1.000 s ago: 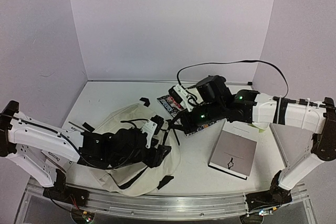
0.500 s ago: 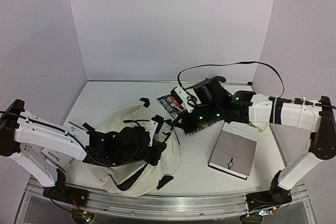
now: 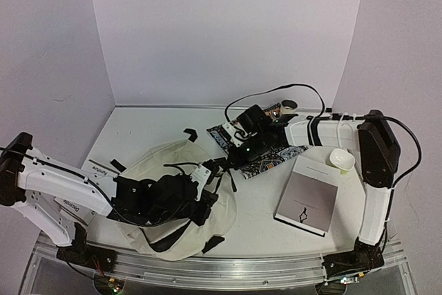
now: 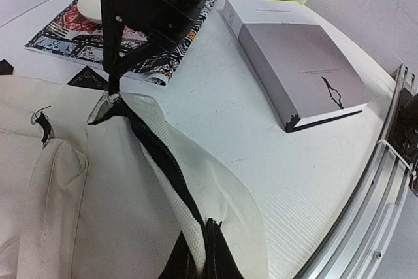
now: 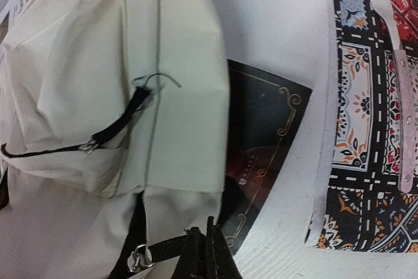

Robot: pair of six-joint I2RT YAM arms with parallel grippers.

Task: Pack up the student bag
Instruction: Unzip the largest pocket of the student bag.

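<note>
Changes over the last second: your right arm has bent more sharply with its gripper about where it was, and your left gripper (image 4: 208, 246) has gone from parted to clamped.

- Student bag (image 3: 155, 167): large cream fabric backpack with black zipper trim. It lies slumped at the near left of the table, under your left arm. Your left jaws are pinched on the zipper-lined rim of its opening.
- Your right gripper (image 5: 204, 230) is closed tight on a black tab at the far end of that same trim, so the mouth is stretched between your two grips.
- Handling, as a judgement: the bag is light, limp cloth that won't hold its shape, so it will sag shut if you let go. Grip the trim or straps, not the loose panels.
- Grey hardcover book (image 3: 307, 195): lies flat to the right, well apart from the bag and not yet packed.
- Patterned cloth mat (image 5: 366, 181): beyond the bag.
- Dark card with gold edging (image 5: 268, 142): partly tucked under the bag's edge.
- Small white-and-green bowl (image 3: 340, 159): just past the book.
- Metal fork (image 5: 395, 63): resting on the mat.
</note>
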